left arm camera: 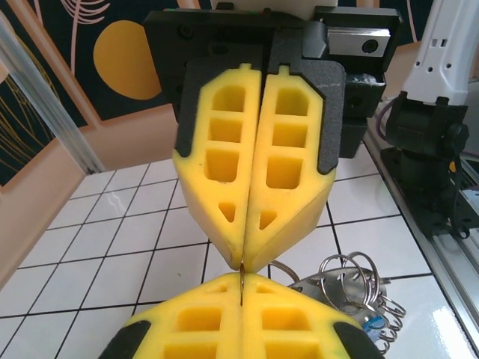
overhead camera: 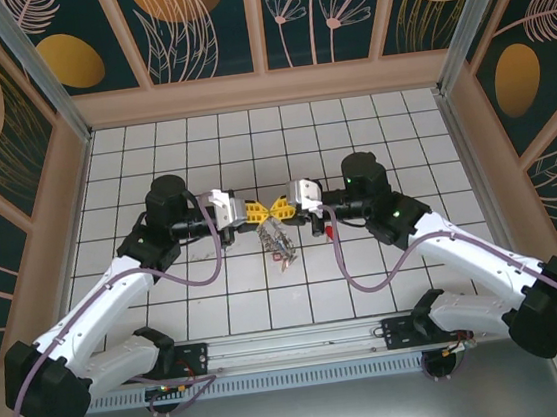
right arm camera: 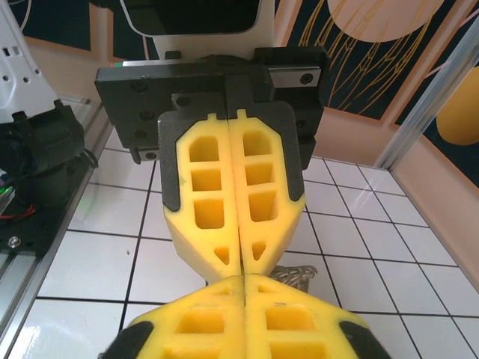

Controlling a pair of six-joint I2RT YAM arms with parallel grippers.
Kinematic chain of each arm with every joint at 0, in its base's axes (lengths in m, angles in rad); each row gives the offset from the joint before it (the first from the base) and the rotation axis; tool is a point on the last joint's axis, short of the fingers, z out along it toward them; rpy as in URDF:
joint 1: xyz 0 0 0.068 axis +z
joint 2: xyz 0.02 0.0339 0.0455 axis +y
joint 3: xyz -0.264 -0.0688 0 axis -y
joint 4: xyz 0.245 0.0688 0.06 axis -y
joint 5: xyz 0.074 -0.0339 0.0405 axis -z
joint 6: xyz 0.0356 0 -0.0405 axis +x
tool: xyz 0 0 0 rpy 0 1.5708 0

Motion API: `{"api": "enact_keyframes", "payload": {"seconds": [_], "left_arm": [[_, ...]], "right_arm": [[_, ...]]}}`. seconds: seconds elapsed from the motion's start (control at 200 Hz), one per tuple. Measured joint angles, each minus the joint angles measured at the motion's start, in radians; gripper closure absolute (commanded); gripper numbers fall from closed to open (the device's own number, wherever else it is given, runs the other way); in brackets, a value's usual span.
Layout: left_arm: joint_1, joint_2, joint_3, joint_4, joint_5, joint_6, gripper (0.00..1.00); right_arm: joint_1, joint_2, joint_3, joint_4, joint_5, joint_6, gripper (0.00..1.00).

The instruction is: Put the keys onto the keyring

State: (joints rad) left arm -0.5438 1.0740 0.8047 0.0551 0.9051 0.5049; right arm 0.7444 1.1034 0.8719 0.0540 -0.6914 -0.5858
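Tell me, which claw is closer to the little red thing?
Right. The red thing lies just behind the right claw, by its wrist; the left claw is farther off, on the other side.

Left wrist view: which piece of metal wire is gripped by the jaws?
The short straight wire standing between the two yellow tips, caught in the seams of both arms' closed jaws. The other loops bunch together at the lower right, outside the jaws.

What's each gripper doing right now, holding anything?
Left gripper: closed, pinching the keyring wire at its tips.
Right gripper: closed, tip to tip with it, apparently on the same wire.
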Motion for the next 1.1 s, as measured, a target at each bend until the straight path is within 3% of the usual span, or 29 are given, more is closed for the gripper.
{"api": "enact_keyframes", "payload": {"seconds": [0.135,0.25,0.33,0.726,1.101], "left_arm": [[0.001,0.004,0.020,-0.094,-0.005,0.060,1.00],[0.001,0.015,0.045,-0.149,-0.005,0.109,1.00],[0.001,0.015,0.047,-0.163,-0.003,0.129,1.00],[0.001,0.003,0.019,-0.027,0.057,0.062,1.00],[0.002,0.002,-0.014,0.053,0.094,0.000,1.00]], "right_arm": [[-0.008,-0.018,0.009,-0.083,0.008,-0.046,0.83],[-0.010,-0.018,0.044,-0.176,0.013,-0.095,0.72],[-0.010,-0.016,0.067,-0.222,0.013,-0.114,0.70],[0.008,0.022,0.071,-0.236,0.014,-0.112,0.70],[0.011,0.025,0.063,-0.170,0.024,-0.087,0.79]]}}
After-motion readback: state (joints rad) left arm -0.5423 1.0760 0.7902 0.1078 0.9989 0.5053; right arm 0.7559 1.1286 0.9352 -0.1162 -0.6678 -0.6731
